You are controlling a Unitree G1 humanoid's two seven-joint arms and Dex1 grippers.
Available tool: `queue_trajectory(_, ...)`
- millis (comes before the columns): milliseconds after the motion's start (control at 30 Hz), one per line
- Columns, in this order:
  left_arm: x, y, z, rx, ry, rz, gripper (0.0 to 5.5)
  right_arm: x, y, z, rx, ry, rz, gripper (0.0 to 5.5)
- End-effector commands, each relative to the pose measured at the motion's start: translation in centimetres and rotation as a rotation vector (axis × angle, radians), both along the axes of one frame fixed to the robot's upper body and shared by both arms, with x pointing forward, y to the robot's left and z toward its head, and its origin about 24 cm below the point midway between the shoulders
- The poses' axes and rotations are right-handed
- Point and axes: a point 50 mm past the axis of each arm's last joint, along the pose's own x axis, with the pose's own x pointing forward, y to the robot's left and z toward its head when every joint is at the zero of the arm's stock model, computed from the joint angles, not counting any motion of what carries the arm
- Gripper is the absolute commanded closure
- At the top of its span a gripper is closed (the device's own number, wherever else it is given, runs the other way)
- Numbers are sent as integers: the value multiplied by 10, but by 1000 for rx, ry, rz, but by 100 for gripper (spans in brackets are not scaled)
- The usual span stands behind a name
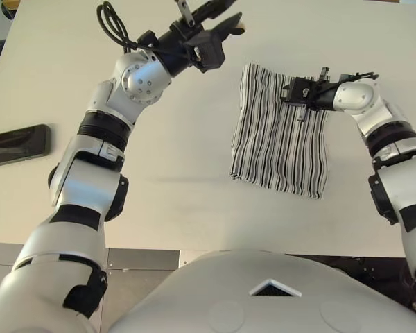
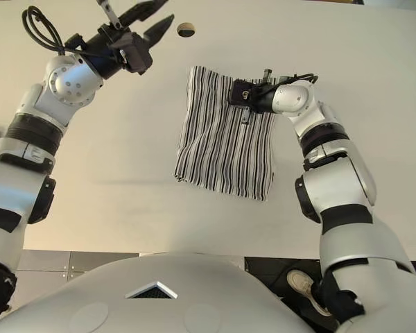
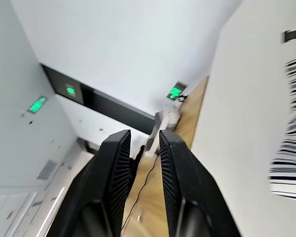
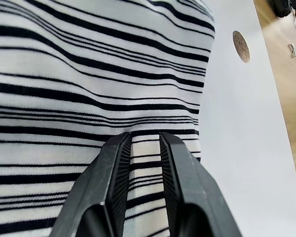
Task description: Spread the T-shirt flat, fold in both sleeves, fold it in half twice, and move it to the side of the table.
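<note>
Left eye view has the striped T-shirt (image 1: 277, 149) lying folded into a rectangle right of centre on the table (image 1: 173, 187), my right gripper (image 4: 145, 138) at its upper edge with fingers slightly parted over the cloth, and my left gripper (image 1: 230, 15) raised at upper centre, parted and holding nothing.

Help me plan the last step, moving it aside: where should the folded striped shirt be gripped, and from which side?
Probably the right edge of the shirt, coming in from the right, where the right gripper hangs over its far right part. The shirt lies flat in a stacked rectangle, so pinching all layers there should keep the folds together.
</note>
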Motion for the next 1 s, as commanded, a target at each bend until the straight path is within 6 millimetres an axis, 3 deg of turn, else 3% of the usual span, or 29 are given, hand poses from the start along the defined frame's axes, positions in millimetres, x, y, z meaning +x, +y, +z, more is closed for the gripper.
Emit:
queue_trajectory(33, -2, 13, -3, 35, 37, 18, 444, -4, 8, -6, 100, 5, -24, 444)
queue_trajectory(133, -7, 20, -13, 56, 90, 12, 444, 11, 27, 40, 431, -192, -2, 444)
queue_trajectory(200, -11, 28, -20, 70, 116, 6, 444, 11, 20, 68, 582, -318, 43, 444)
queue_trajectory(267, -17, 39, -24, 101, 136, -13, 444, 3, 2, 81, 633, -389, 89, 444)
queue_trajectory(367, -36, 57, -36, 216, 192, -95, 444, -30, -38, 71, 542, -361, 168, 444)
queue_trajectory(433, -52, 63, -47, 302, 252, -178, 411, -58, -66, 60, 476, -284, 184, 444)
queue_trajectory(500, -71, 67, -61, 420, 325, -283, 374, -101, -102, 47, 348, -165, 199, 410)
queue_trajectory(567, -86, 69, -72, 545, 369, -366, 341, -130, -125, 49, 253, -67, 198, 371)
queue_trajectory(700, -97, 67, -81, 655, 369, -445, 289, -155, -132, 48, 87, 51, 244, 309)
queue_trajectory(867, -106, 42, -95, 719, 273, -570, 289, -164, -117, 26, -100, 22, 366, 309)
queue_trajectory(1000, -116, 34, -110, 747, 262, -630, 289, -171, -110, 12, -203, 2, 466, 309)
